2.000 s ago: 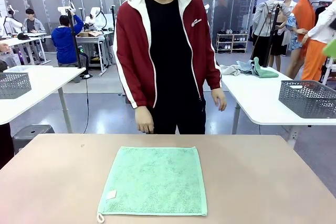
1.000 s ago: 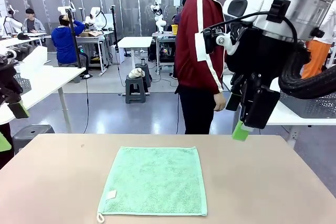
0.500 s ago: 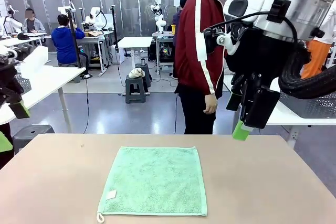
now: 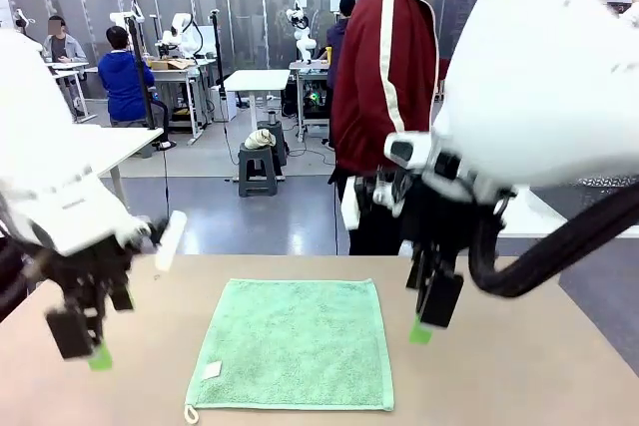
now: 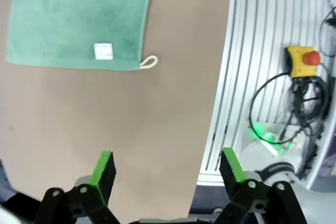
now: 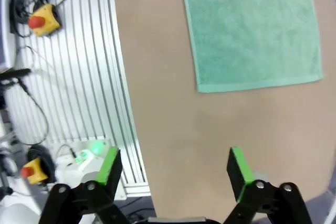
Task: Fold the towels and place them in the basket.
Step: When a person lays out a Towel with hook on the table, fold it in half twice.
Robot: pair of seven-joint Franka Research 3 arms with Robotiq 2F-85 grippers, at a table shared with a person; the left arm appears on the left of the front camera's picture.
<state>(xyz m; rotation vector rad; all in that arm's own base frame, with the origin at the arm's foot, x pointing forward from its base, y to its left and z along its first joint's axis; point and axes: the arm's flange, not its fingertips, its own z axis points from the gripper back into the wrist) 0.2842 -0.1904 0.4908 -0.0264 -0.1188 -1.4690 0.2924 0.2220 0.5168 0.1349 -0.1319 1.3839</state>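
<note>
One mint-green towel (image 4: 295, 346) lies flat and unfolded on the brown table (image 4: 529, 376), with a white tag and a loop at its near left corner. My left gripper (image 4: 85, 346) hangs open over the table, left of the towel. My right gripper (image 4: 429, 318) hangs open just off the towel's right edge. In the left wrist view the towel (image 5: 79, 14) lies ahead of the open gripper (image 5: 167, 163), bare table between the fingers. The right wrist view shows the towel (image 6: 252, 24) beyond its open gripper (image 6: 174, 163). The basket is out of view.
A person in a red jacket (image 4: 384, 77) stands side-on at the table's far edge. On my side of the table runs a ribbed aluminium base with yellow emergency-stop boxes (image 5: 302, 61) (image 6: 39, 17) and cables. A white table (image 4: 258, 79) and stool stand farther back.
Both arms have swung down from the picture's sides to well above the table, either side of the towel. The person turned side-on to the table. The towel has not moved.
</note>
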